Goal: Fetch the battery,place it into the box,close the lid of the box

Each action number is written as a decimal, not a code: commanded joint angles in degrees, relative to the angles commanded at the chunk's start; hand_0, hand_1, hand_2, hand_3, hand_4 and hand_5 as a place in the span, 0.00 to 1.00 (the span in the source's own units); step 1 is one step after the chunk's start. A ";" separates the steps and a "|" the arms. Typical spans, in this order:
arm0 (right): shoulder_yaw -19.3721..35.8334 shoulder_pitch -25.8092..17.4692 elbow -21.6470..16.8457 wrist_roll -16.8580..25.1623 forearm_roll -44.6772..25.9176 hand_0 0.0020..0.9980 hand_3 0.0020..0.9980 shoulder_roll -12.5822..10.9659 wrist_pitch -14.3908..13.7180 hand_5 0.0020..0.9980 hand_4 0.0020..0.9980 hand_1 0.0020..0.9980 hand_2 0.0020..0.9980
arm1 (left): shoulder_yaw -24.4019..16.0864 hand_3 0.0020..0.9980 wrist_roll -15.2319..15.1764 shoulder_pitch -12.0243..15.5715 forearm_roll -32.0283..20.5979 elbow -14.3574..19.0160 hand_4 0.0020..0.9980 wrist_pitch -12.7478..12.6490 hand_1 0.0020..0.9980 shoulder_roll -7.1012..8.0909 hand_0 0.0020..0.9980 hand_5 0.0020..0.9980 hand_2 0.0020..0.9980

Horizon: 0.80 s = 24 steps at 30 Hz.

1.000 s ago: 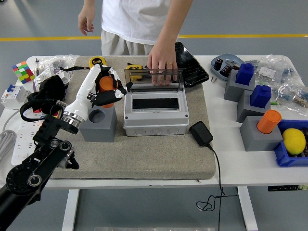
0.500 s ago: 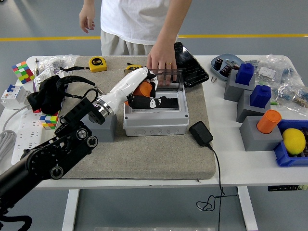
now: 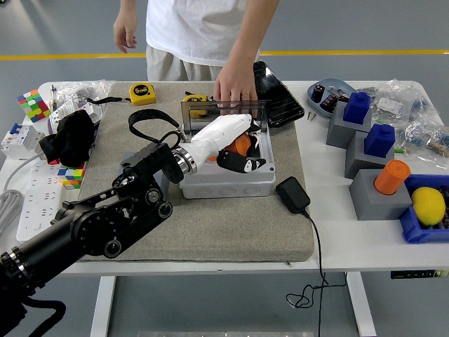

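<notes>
The orange battery is in my left hand, whose white palm and black fingers are curled around it. The hand hangs over the right part of the open grey box, with the battery low in the opening. The box's dark clear lid stands upright at the back. A person's hand rests on the lid's top edge. My forearm crosses the box's left wall, and it hides most of the grey holder block left of the box.
A black power adapter with its cable lies right of the box on the tan mat. Grey blocks bearing blue caps and an orange cylinder stand at the right. A yellow tape measure and black tray lie behind.
My left hand carried the orange battery from above the grey holder block rightward over the box and lowered it into the opening. The person's hand stayed on the lid.
</notes>
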<state>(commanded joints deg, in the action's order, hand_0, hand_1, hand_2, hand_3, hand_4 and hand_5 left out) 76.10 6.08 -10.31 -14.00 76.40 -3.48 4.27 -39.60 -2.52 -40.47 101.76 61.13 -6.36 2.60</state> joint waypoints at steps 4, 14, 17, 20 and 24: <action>0.20 -0.15 0.00 -0.04 0.15 0.61 0.59 -0.03 0.00 0.55 0.99 0.66 0.68 | -0.30 0.28 0.19 -0.74 1.59 -1.67 0.96 0.33 0.08 -0.89 0.13 0.00 0.12; 0.00 0.05 0.00 0.02 0.24 0.61 0.59 -0.06 0.03 0.55 0.99 0.66 0.68 | 0.01 0.41 -0.07 -1.94 2.57 -3.93 1.00 0.53 0.19 -1.84 0.20 0.00 0.20; -0.14 0.10 0.00 0.05 0.10 0.61 0.59 -0.08 0.03 0.55 0.99 0.66 0.68 | 0.02 0.41 -0.30 -2.08 2.86 -4.31 1.00 0.46 0.19 -1.98 0.20 0.00 0.20; -0.07 0.11 0.00 0.01 0.27 0.61 0.59 -0.09 0.04 0.55 0.99 0.66 0.68 | 0.04 0.43 -0.83 -2.19 3.04 -4.69 1.00 0.16 0.25 -2.14 0.23 0.00 0.27; -0.08 0.13 0.00 0.02 0.29 0.61 0.59 -0.06 0.05 0.55 0.99 0.66 0.68 | -0.14 0.43 -1.23 -2.22 4.10 -5.14 1.00 -0.04 0.25 -2.38 0.23 0.00 0.27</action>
<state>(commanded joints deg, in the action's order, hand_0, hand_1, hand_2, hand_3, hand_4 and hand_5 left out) 76.02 6.21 -10.31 -13.97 76.69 -3.55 4.32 -39.74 -3.74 -42.69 105.86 55.99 -6.40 0.21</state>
